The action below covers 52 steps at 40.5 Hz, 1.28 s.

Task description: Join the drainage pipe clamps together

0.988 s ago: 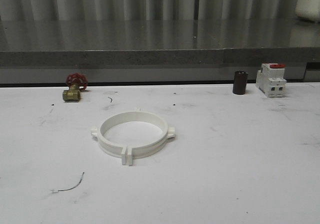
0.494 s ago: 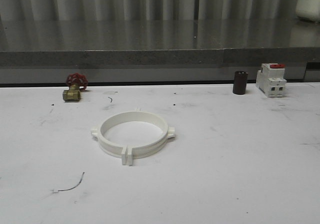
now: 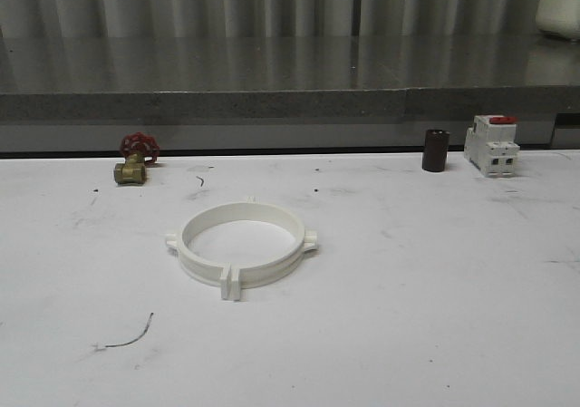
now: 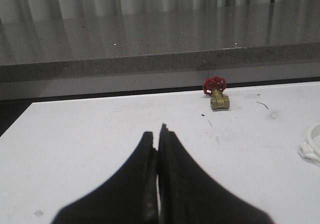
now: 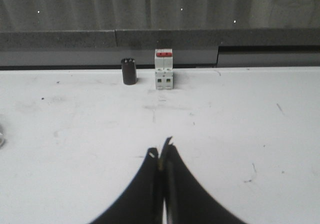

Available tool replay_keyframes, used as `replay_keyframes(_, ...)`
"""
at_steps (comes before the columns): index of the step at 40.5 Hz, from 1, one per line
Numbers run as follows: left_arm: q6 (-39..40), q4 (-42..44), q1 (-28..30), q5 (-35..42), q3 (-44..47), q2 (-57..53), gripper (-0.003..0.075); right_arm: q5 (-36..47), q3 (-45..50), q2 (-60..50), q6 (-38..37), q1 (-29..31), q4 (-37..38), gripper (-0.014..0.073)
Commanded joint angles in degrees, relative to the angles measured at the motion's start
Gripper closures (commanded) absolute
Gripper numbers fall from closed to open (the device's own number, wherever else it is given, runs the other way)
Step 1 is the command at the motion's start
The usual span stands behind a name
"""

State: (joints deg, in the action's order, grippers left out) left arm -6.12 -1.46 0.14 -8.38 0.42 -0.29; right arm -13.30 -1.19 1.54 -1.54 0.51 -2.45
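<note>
Front view has the drainage pipe clamps [image 3: 241, 247] lying as one closed ring on the white table [image 3: 435, 316], left of centre, lugs pointing outward. Left wrist view cuts the ring off at the frame edge (just a sliver shows). No writing is legible anywhere. Behind sit a red-handled brass valve [image 3: 134, 159], a dark cylinder [image 3: 435, 150] and a breaker [image 3: 491, 144]. Left gripper [image 4: 159, 134] and right gripper [image 5: 161, 151] have their fingers pressed together, holding nothing.

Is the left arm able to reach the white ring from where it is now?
Probably yes. The left hand is shut and holds nothing, and bare table lies between it and the ring; the valve stands farther back.
</note>
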Motion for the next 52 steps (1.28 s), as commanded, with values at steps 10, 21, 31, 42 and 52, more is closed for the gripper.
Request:
replay_keyframes(10, 0.16, -0.56, 0.04, 4.79, -0.02, -1.12, 0.0741, 7.04, 2.61, -3.16, 8.08, -0.04, -4.52, 0.0708)
replay_keyframes(21, 0.16, -0.56, 0.04, 4.79, -0.02, -1.12, 0.0741, 6.94, 2.61, -3.11, 8.08, -0.04, -4.52, 0.0708)
replay_keyframes(31, 0.16, -0.56, 0.04, 4.79, -0.02, -1.12, 0.0741, 6.94, 2.61, -3.11, 8.08, -0.04, -4.52, 0.0708)
replay_keyframes(42, 0.16, -0.56, 0.04, 4.79, -0.02, -1.12, 0.0741, 6.94, 2.61, -3.11, 8.08, -0.04, -4.52, 0.0708)
replay_keyframes(52, 0.16, -0.56, 0.04, 4.79, -0.02, -1.12, 0.0741, 6.94, 2.61, -3.11, 8.08, -0.04, -4.52, 0.0708)
